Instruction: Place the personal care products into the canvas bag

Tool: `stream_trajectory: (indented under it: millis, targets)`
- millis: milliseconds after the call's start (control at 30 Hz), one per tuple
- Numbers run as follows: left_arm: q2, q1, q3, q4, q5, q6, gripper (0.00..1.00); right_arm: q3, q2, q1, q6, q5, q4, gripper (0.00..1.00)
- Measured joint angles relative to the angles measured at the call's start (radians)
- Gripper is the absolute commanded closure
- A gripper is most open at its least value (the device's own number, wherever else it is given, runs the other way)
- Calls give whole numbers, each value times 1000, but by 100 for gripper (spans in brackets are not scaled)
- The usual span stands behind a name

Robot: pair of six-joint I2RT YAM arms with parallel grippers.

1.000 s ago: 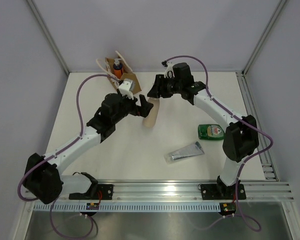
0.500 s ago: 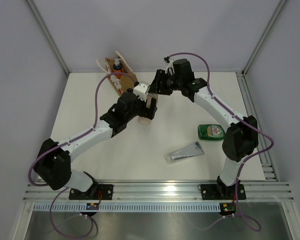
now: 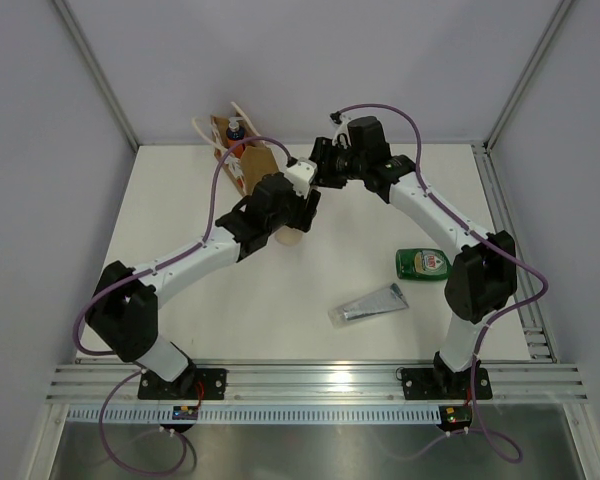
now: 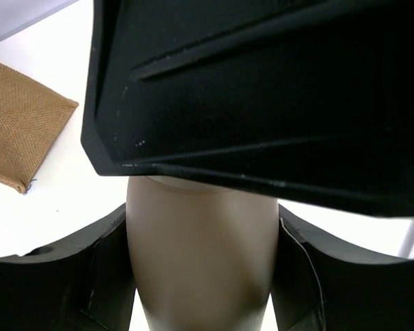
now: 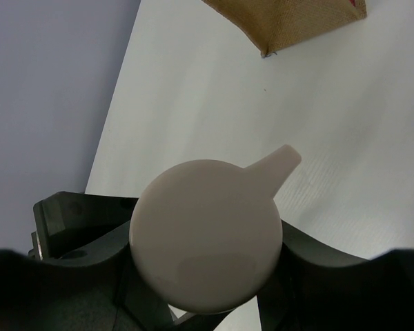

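Pinching the beige pump bottle [image 4: 201, 241] near the far edge of the desk [image 3: 230, 300], the left tool [image 3: 300, 210] gripped its body and the right tool [image 5: 205, 238] its pump head; the canvas bag [image 3: 255, 165] sat toward the far-left corner.

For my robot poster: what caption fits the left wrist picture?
Left gripper pinching the beige pump bottle, canvas bag at left.
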State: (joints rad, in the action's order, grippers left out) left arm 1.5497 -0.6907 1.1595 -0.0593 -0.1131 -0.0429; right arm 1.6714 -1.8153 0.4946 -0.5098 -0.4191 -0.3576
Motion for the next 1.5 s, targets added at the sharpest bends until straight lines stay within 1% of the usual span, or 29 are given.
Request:
stream_trajectory:
  millis: [33, 67, 100, 167, 200, 300, 333, 367, 400, 767, 967, 1133, 1267, 1367, 1500]
  targets:
    - [0, 1, 0, 0, 0, 3, 100, 0, 0, 1, 5, 0, 0, 89]
    - [0, 2, 0, 0, 2, 6, 100, 0, 0, 1, 11, -2, 0, 78]
    - [0, 4, 0, 0, 8, 9, 100, 0, 0, 1, 16, -3, 1, 59]
    - [-2, 10, -1, 0, 20, 11, 100, -2, 0, 1, 27, -12, 6, 41]
    - [-3, 14, -2, 0, 29, 13, 100, -4, 0, 1, 31, -16, 11, 28]
    - [-10, 34, -11, -3, 58, 23, 100, -11, 0, -3, 42, -26, 19, 9]
    - [-13, 41, -11, -9, 64, 23, 100, -16, 0, -5, 40, -29, 20, 4]
    - [-17, 48, -14, -11, 73, 23, 100, -19, 0, -8, 44, -24, 19, 2]
    - [-20, 53, -17, -13, 80, 21, 100, -21, 0, -9, 46, -25, 21, 0]
    - [-26, 127, -83, -60, 129, -9, 100, -25, 2, -15, 43, -65, 39, 0]
    - [-27, 177, -141, -73, 185, -26, 100, -2, 4, -88, 51, -123, 53, 0]
    - [-30, 271, -132, -67, 232, -67, 100, -18, 26, -169, 103, -236, 88, 1]
    - [-27, 357, -54, -61, 261, -121, 100, -69, 76, -218, 181, -309, 98, 1]
    - [-3, 409, 65, -33, 265, -167, 100, -116, 118, -244, 237, -355, 99, 0]
    - [74, 459, 238, 63, 262, -228, 100, -172, 156, -272, 295, -420, 100, 1]
